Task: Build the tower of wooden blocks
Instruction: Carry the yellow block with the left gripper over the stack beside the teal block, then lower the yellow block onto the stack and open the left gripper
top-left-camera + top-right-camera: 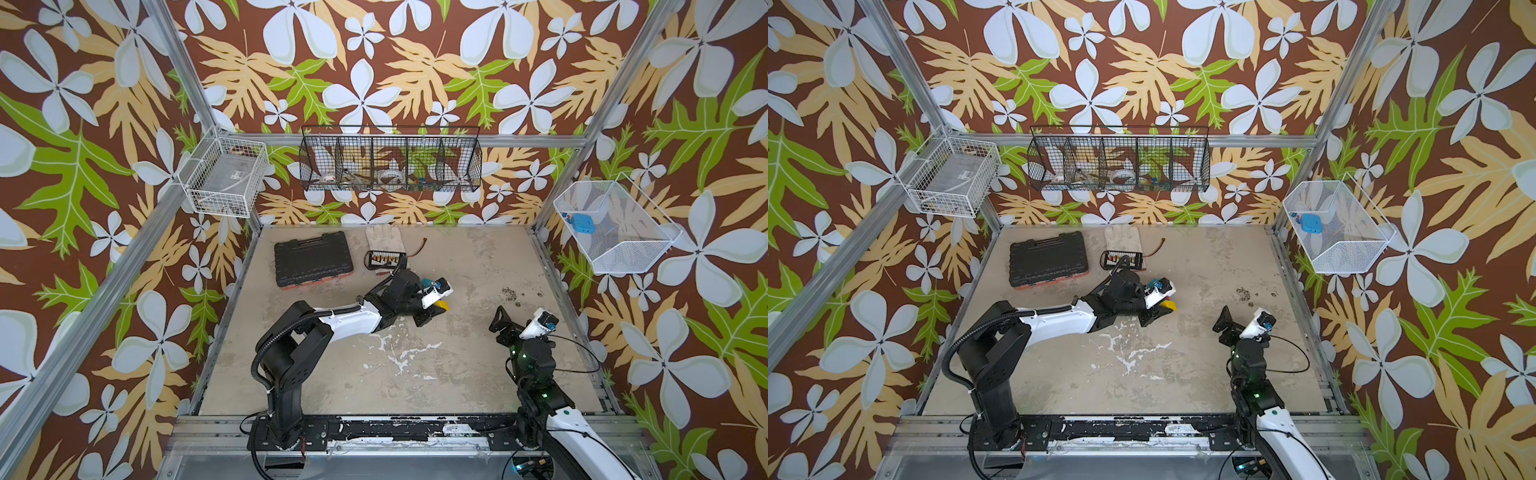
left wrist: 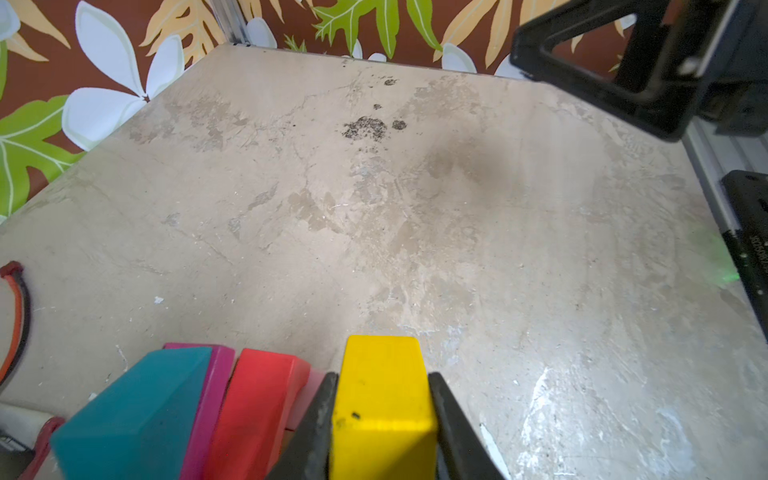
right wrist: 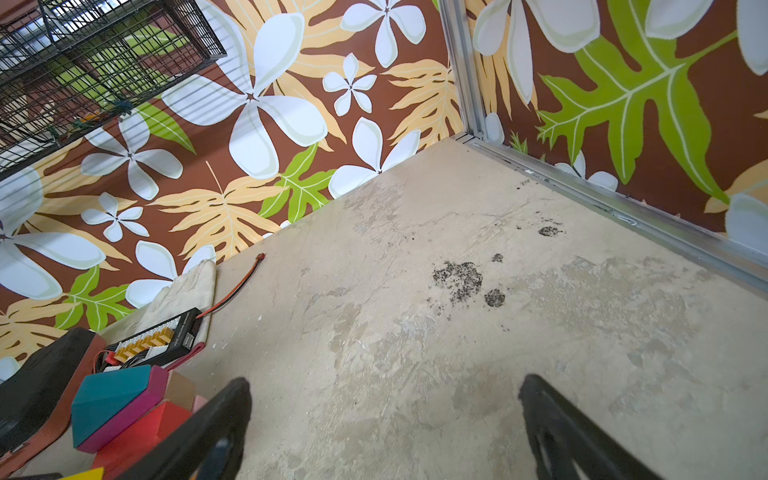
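One yellow block [image 2: 382, 407] clenched in my left claw [image 2: 382, 376], just beside the tower [image 2: 178, 411] | right claw [image 3: 385, 381] released, empty | step: I add a block | next, I think: lift, set gently on top

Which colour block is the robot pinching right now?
The yellow block: the left tool is clamped on it. The teal block, magenta block and red block sit beside it, ungripped.

Yellow block [image 2: 384, 415] gripped in left pincer [image 2: 383, 378], just beside teal-topped tower [image 2: 199, 407] of magenta, red blocks
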Motion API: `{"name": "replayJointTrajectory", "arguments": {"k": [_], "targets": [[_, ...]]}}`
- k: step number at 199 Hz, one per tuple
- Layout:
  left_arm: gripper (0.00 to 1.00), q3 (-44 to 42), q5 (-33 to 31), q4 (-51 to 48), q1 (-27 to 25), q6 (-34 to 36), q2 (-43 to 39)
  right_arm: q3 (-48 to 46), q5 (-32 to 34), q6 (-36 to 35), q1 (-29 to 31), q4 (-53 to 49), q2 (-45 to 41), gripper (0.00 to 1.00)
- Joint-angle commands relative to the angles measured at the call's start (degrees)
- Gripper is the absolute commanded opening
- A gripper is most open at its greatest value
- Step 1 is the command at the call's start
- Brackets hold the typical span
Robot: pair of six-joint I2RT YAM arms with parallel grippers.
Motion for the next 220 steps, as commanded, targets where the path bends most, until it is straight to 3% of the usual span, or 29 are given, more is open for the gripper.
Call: {"name": "replayJointTrajectory", "arguments": {"k": [1, 220], "targets": [[0.22, 0.6, 0.9, -0.3, 0.5, 1.2, 0.4, 0.4, -0.2, -0.4, 0.1, 1.9, 0.1, 1.00], [0.24, 4.6, 0.8, -1.0, 3.9, 0.8, 5.2, 0.5, -0.3, -0.5, 0.1, 2.0, 0.6, 1.00]]}}
